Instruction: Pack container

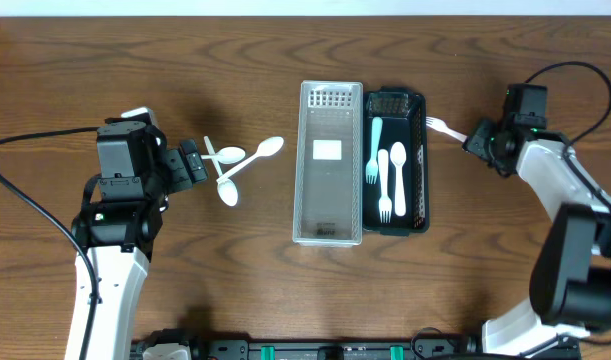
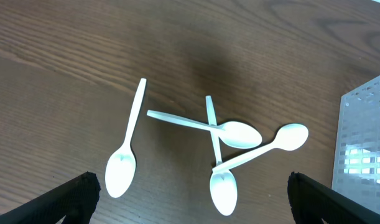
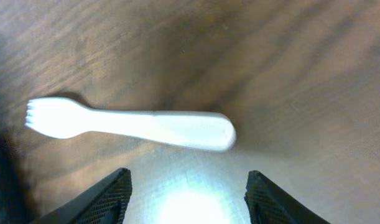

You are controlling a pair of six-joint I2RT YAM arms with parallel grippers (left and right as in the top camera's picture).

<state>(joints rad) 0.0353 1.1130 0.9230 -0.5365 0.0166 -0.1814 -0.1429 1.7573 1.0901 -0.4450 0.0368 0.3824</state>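
The black tray sits in the middle of the table, touching the right side of a clear basket. It already holds a blue fork, a white fork and a white spoon. One loose fork lies flat on the wood just to the right of the tray, with its prongs pointing at the tray. My right gripper is right by its handle, with its fingers spread apart and nothing between them. I think I am at the step of picking up this fork. Next I need to get one finger on each side of the handle, pinch it, lift it and carry it over to the tray. On the left side, three spoons lie in a small pile, crossing each other, and a fourth lies apart to their left. My left gripper hangs near them, spread wide and holding nothing. From above, the right gripper hides the end of the loose fork's handle. In the wrist views I see only the finger ends, and the basket is cut off at the edge. I cannot tell if the pale patch in the basket is a label or a thing
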